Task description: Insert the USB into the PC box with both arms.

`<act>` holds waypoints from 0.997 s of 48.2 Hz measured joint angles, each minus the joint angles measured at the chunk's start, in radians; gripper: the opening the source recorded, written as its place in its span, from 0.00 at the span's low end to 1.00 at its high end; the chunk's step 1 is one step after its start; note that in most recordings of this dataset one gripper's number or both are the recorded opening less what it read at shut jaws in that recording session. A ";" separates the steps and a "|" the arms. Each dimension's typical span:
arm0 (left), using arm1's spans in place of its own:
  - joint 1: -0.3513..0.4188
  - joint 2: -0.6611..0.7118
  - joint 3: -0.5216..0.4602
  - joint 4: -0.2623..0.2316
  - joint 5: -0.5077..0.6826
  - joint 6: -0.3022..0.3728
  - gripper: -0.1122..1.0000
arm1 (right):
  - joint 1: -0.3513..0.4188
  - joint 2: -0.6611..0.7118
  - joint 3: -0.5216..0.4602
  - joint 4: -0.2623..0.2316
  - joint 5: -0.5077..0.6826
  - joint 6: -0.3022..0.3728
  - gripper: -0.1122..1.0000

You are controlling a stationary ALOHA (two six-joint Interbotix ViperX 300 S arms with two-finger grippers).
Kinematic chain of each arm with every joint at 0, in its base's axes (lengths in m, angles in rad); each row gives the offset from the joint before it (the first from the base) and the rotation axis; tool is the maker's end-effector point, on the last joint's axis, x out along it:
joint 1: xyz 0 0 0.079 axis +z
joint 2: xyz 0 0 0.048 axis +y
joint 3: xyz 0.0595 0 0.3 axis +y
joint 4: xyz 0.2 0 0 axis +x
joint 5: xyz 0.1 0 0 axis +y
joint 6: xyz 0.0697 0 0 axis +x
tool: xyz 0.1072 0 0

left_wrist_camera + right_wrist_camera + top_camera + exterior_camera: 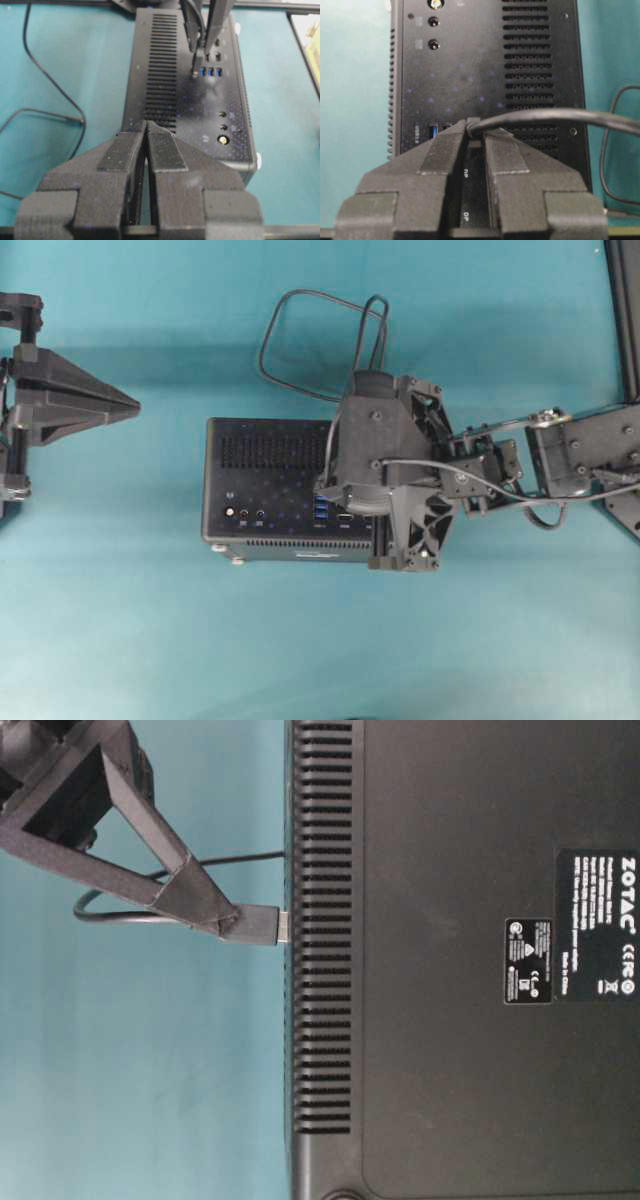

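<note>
The black PC box (pixel 265 490) lies flat mid-table, its port face up. My right gripper (pixel 474 127) hangs over the box's right part, shut on the USB plug (pixel 262 926). The plug's metal tip touches the box (pixel 450 1020) at its port face, beside the blue ports (pixel 210 72). From the grip the USB cable (pixel 545 116) runs back and loops on the table behind the box. My left gripper (pixel 135 406) stays left of the box, apart from it. It (pixel 146 125) is shut with nothing between its fingers.
Teal table surface surrounds the box on all sides. A black frame rail (pixel 625 310) runs along the far right edge. The right arm (pixel 560 455) reaches in from the right. Loose cable (pixel 50 100) lies on the table beside the box.
</note>
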 measured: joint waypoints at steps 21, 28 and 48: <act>0.000 0.002 0.000 -0.002 0.000 -0.002 0.17 | 0.000 0.000 0.000 0.000 -0.012 0.000 0.20; 0.000 0.002 -0.002 0.000 0.000 -0.002 0.17 | 0.002 0.008 -0.002 -0.002 -0.023 0.000 0.20; 0.000 0.002 0.000 0.000 0.000 -0.002 0.17 | 0.011 0.044 -0.054 -0.002 0.049 0.000 0.20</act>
